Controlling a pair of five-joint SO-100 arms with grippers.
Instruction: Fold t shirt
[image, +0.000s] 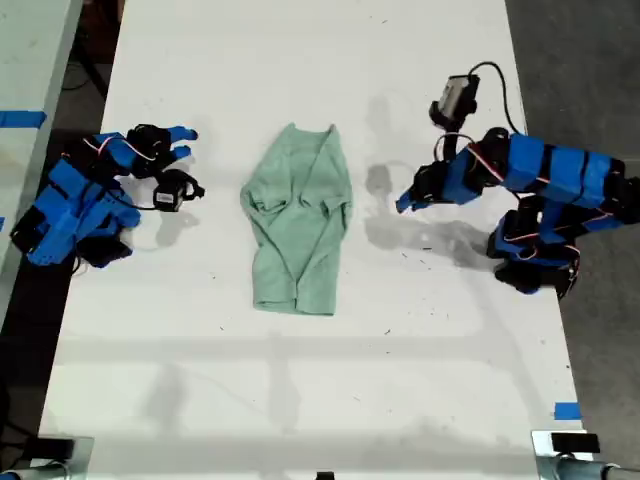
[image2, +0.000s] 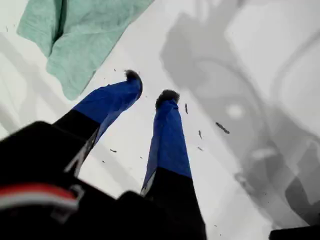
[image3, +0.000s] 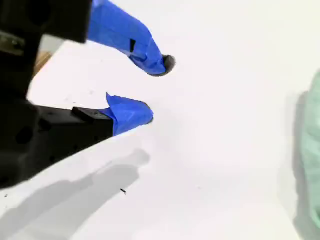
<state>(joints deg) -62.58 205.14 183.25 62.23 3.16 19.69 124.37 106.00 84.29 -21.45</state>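
The pale mint-green t shirt (image: 297, 220) lies wrinkled in the middle of the white table (image: 300, 400), its sides turned inward so it forms a narrow strip. My first gripper (image: 403, 203) hovers at the exterior view's right, a short gap from the shirt's edge. It is open, its fingertips (image2: 167, 95) holding nothing and a corner of the shirt (image2: 75, 35) lying beyond them. My second gripper (image: 183, 142) rests at the exterior view's left, open and empty (image3: 157, 87). Only the shirt's edge (image3: 312, 150) shows in the second wrist view.
A second table (image: 30, 60) stands beyond the exterior view's left edge, with blue tape (image: 22, 119) on it. Another blue tape mark (image: 566, 410) sits near the front right corner in the exterior view. Small dark specks (image2: 221, 128) dot the table by my first gripper.
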